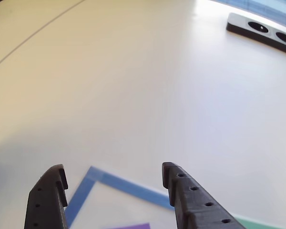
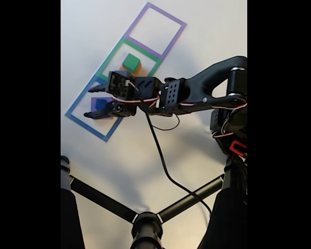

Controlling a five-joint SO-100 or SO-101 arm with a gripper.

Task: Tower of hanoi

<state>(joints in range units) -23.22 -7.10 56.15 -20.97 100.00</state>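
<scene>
Blue taped outline: in the fixed view the blue taped square outline point(image 2: 88, 120) is the leftmost of three joined squares running diagonally across the white table point(image 2: 207, 31); its corner also shows between the fingers in the other view point(image 1: 93, 179).
Purple block: the flat purple foam block point(image 2: 108, 115) lies inside the blue outline, partly hidden by the arm; a sliver of it shows at the bottom edge of the other view point(image 1: 133, 226).
Blue cube: the small blue foam cube point(image 2: 100, 104) sits on top of the purple block.
Gripper: the black two-finger gripper point(image 2: 96, 101) hangs over the blue outline with its jaws spread apart, one finger to each side of the blue cube, gripping nothing; in the other view point(image 1: 113, 180) the two fingers stand well apart with bare table between them.
Green outline: the green taped square outline point(image 2: 151, 66) is the middle square.
Orange and green blocks: the orange foam block point(image 2: 136, 68) lies inside the green outline, with the smaller green foam block point(image 2: 130, 61) stacked on it.
Purple outline: the purple taped square outline point(image 2: 171, 36) lies toward the top edge of the table.
Power strip: a white power strip with black sockets point(image 1: 264, 29) lies at the top right corner in the other view.
</scene>
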